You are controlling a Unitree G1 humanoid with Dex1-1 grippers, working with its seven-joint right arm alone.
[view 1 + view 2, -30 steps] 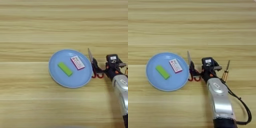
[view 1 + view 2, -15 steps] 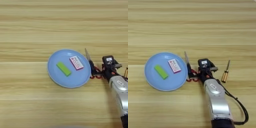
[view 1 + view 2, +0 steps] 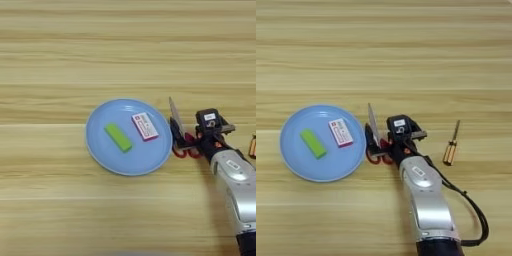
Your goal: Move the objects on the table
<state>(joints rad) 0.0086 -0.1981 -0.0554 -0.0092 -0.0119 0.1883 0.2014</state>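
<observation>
Blue plate (image 3: pixel 286 165) sits left of centre on the desk (image 3: pixel 125 50). On it, apart from each other: lime-green block (image 3: pixel 312 143) to the left, white box with red-pink label (image 3: pixel 340 132) to the right. Just right of the plate rim, the right tool (image 3: pixel 375 142); one thin scissors blade stands up, red handles below, and the gripper is wide open. Further right, a screwdriver (image 3: pixel 451 146) lies alone. Far half of desk is open.

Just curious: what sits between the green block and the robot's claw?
The white box, on the blue plate with the green block, then the plate's rim before the gripper. Both views show it.
</observation>
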